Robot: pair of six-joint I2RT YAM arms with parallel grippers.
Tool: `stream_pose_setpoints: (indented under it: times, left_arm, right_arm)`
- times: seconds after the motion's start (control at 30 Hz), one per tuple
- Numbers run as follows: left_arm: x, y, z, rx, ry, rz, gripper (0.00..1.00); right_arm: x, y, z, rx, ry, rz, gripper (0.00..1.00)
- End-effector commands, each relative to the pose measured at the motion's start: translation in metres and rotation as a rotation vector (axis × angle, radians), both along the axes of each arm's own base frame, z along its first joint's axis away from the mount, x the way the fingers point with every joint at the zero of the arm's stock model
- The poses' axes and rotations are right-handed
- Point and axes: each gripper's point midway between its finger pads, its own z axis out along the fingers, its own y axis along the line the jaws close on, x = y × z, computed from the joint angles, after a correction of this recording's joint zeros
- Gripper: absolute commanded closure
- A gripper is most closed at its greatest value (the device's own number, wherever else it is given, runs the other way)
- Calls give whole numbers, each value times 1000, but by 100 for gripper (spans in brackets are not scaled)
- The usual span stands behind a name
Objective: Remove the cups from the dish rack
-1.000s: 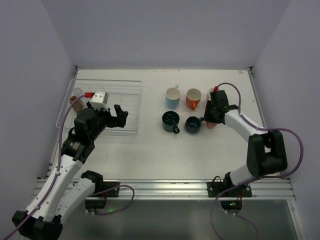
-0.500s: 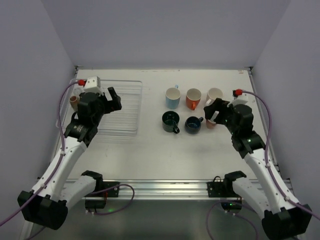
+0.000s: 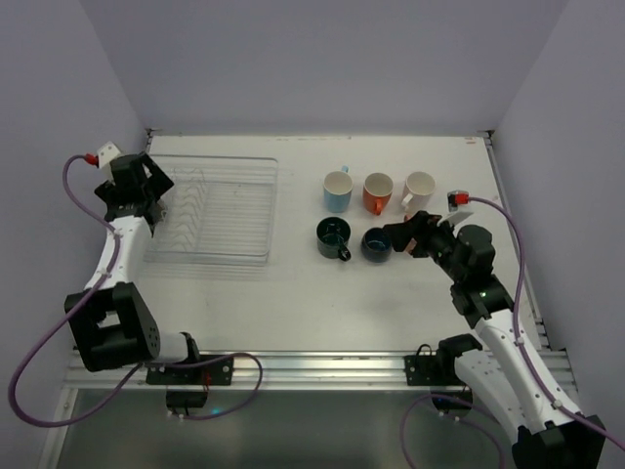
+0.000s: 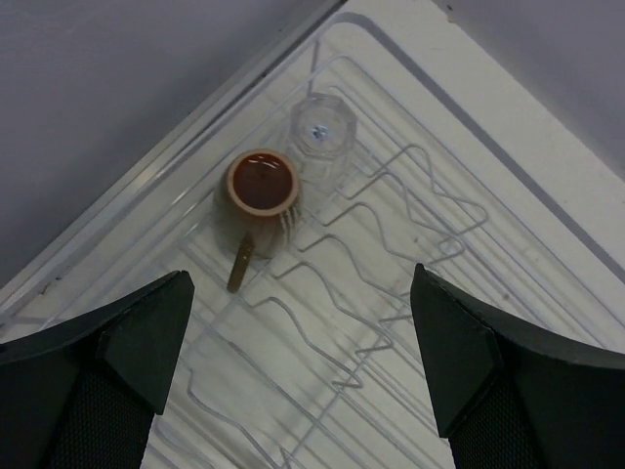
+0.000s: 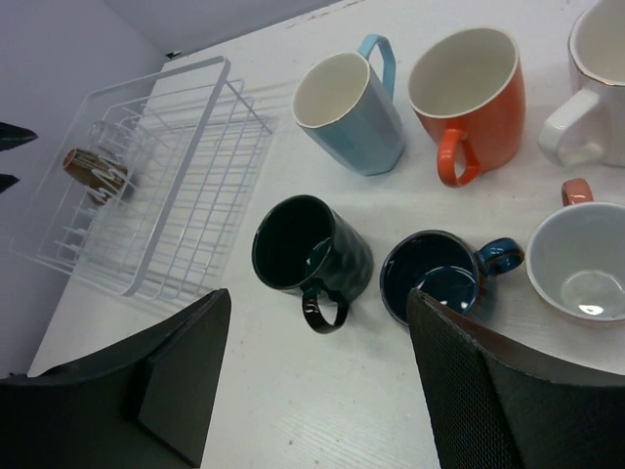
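Because the small dark brown handled cup (image 4: 263, 185) and clear faceted glass (image 4: 321, 128) stand side by side in the see-through wire-rimmed dish rack (image 4: 430, 210), the left gripper (image 4: 299, 278) hangs above them, jaws spread and empty. The right gripper (image 5: 317, 298), likewise spread, overlooks six unloaded ceramic mugs (image 5: 352, 98).

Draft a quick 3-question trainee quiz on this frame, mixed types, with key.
1. True or false: the dish rack is empty.
2. Which cup stands beside the clear glass in the rack? A) orange B) small brown cup C) light blue
3. How many cups stand on the table outside the rack?
Key: 1. False. 2. B. 3. Six: light blue cup, orange cup, white cup, dark teal cup, navy cup, pink cup.
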Motion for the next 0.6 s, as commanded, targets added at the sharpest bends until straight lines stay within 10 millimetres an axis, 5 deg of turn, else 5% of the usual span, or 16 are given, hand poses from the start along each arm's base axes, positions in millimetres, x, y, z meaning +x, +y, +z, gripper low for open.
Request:
stream_pose_setpoints:
  times: [0.0,0.57]
  left_arm:
    - [14,42,9,12,-72,93,2]
    - [60,70,-45,16,-26,81,9]
  right_arm:
    - [-1,13,23,57,-80,64,25]
    - [0,21,15,53,-44,110,25]
